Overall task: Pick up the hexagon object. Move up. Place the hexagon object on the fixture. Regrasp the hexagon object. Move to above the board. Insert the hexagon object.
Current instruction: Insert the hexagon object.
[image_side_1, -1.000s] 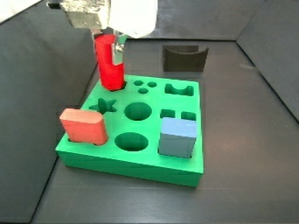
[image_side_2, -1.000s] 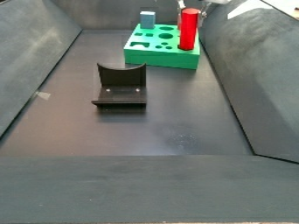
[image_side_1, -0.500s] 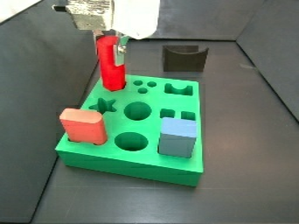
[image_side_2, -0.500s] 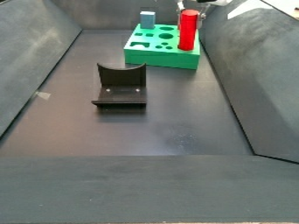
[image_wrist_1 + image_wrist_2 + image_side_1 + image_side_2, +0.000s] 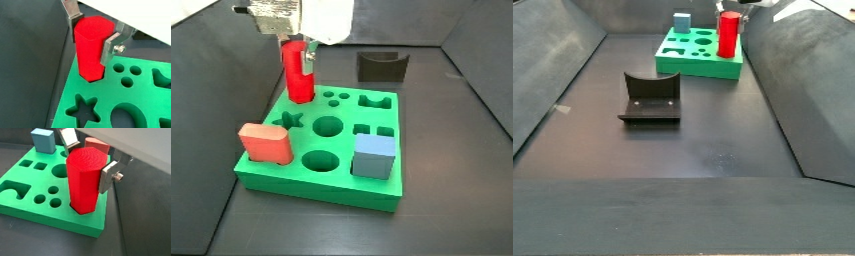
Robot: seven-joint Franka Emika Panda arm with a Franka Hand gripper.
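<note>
My claw (image 5: 299,45) hangs over the far left corner of the board (image 5: 398,170), its silver fingers (image 5: 112,42) pinched on the upper part of the hexagon object (image 5: 298,75), one plate on each of two opposite sides. That peg is bright red, plain plastic, six-sided and much longer than wide; it stands upright with its foot down in a hole at the board's corner, as both wrist views show (image 5: 83,180). To its right on the green slab lie small round dots (image 5: 337,97), circles and a square opening, and in front of the peg a star hole. A salmon-pink block (image 5: 266,142) sits at the near left corner and a blue cube (image 5: 376,157) stands near the front right. I can read no brand, label or writing on anything. Farther right and back, the fixture (image 5: 381,66) stands apart from the board on the dark surface (image 5: 458,210). Dark walls (image 5: 560,70) rise close on both sides in a side view, while the surface in front of the fixture (image 5: 649,98) lies wide.
</note>
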